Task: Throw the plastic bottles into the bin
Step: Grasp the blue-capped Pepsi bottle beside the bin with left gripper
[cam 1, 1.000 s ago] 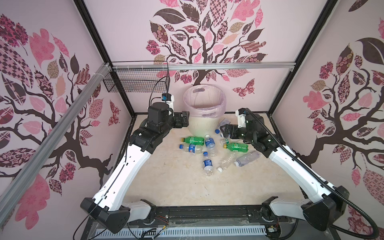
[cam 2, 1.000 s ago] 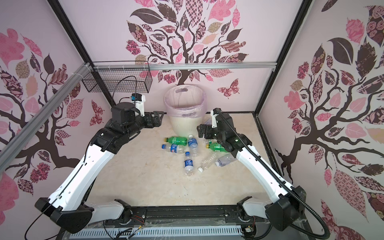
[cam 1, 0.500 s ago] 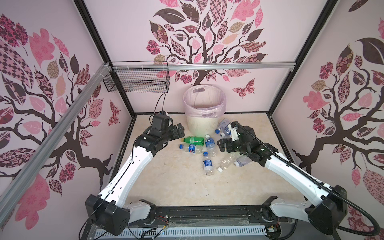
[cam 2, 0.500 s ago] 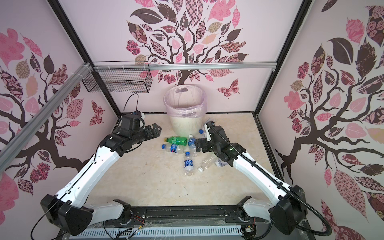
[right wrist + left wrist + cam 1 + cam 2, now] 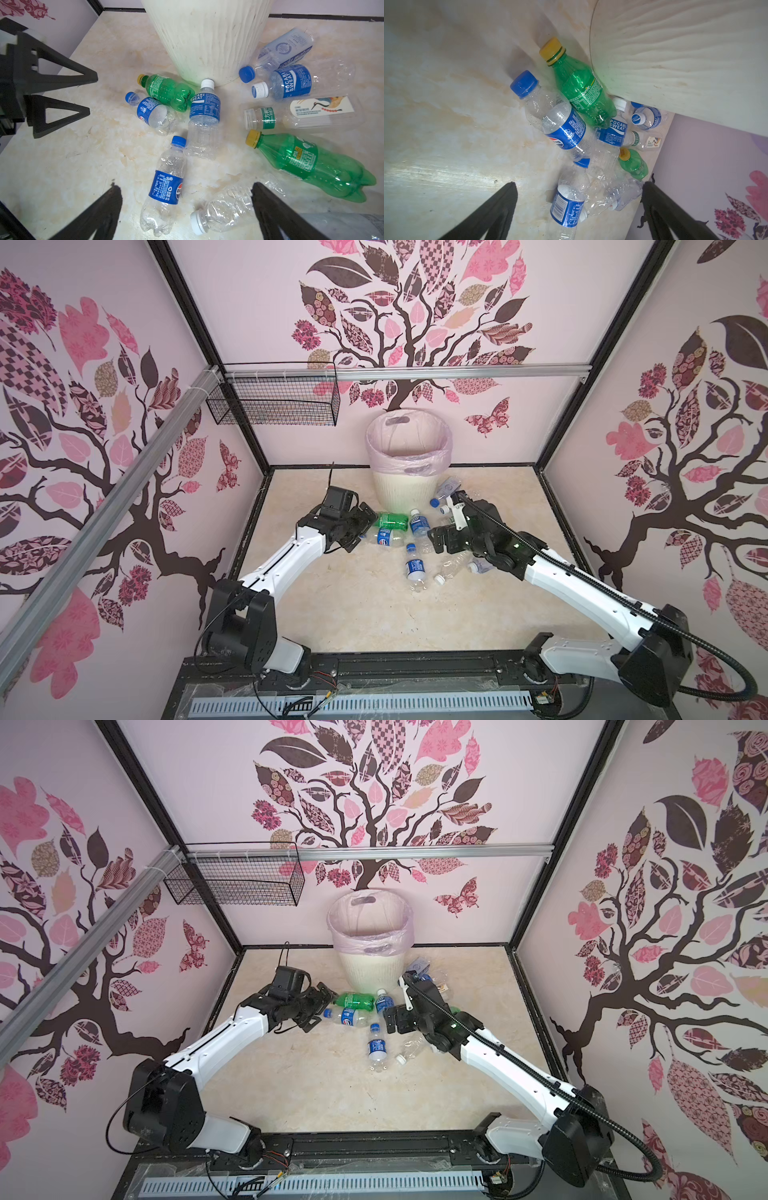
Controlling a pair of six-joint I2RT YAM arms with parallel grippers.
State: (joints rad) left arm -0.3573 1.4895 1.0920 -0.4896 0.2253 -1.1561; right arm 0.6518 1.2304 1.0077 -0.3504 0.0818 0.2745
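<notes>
The left gripper (image 5: 362, 531) has its jaws spread wide and grips nothing. It sits low at 9 o'clock of the bottles (image 5: 415, 568), just beside the cap end of a Pepsi bottle (image 5: 384, 537). The right gripper (image 5: 437, 540) is spread just as wide and is also empty, at 3 o'clock of the heap.

The bottles lie on their sides on the table (image 5: 353, 614), strewn from 4 to 7 o'clock of the foot of the bin (image 5: 405, 489). They are small and mostly uncrushed, mostly clear with blue labels and blue or white caps. A green bottle (image 5: 583, 93) has a yellow cap.

The bin, cream and ribbed, stands at 12 o'clock of the table. Both top views show a pink bag (image 5: 407, 448) over its rim, while the wrist views show only its ribbed wall. The right wrist view shows a second green bottle (image 5: 311, 166) and a bird-labelled one (image 5: 320, 110), both covered by the right arm (image 5: 561, 576) in the top views.
</notes>
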